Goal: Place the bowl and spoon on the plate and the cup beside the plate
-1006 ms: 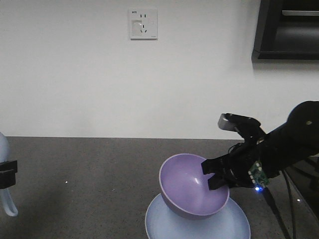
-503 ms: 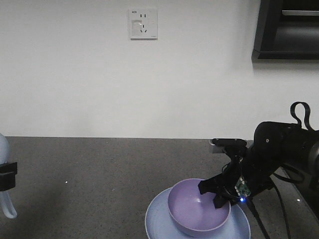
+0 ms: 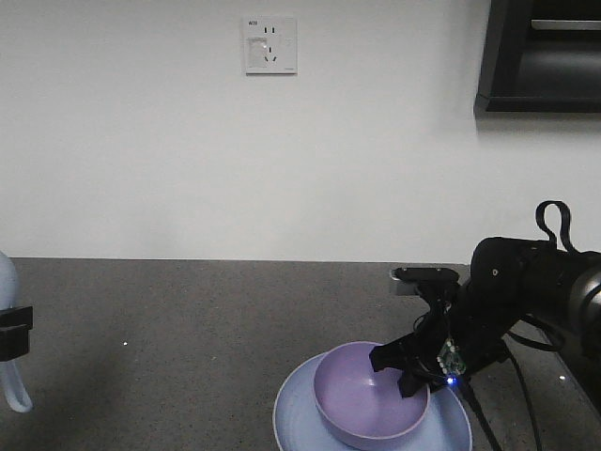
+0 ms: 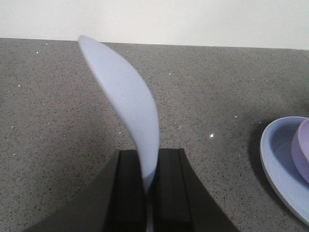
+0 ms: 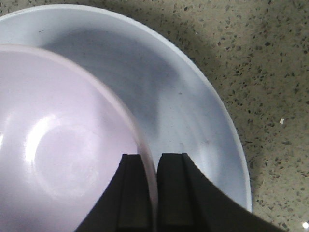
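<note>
At the far left, the left claw (image 4: 149, 162) is pressed together on the slim handle of the spoon (image 4: 126, 96), whose pale scoop stands up above the dark speckled worktop (image 4: 58, 111). The spoon looks light, stiff and smooth. A pinch on so narrow a handle could let it pivot, so I judge a hold low on the handle, flat faces against the pads, to be safest. Well to the right of it, the plate (image 5: 203, 121) lies on the worktop with the bowl (image 5: 63, 140) inside it. The right claw (image 5: 148, 162) pinches the bowl's thin wall at the rim, one finger inside and one outside. The bowl seems to be light, rigid plastic with slick matte walls. A rim pinch holds it off-centre, so it may tip or slide on the plate on release. The cup is in no view
</note>
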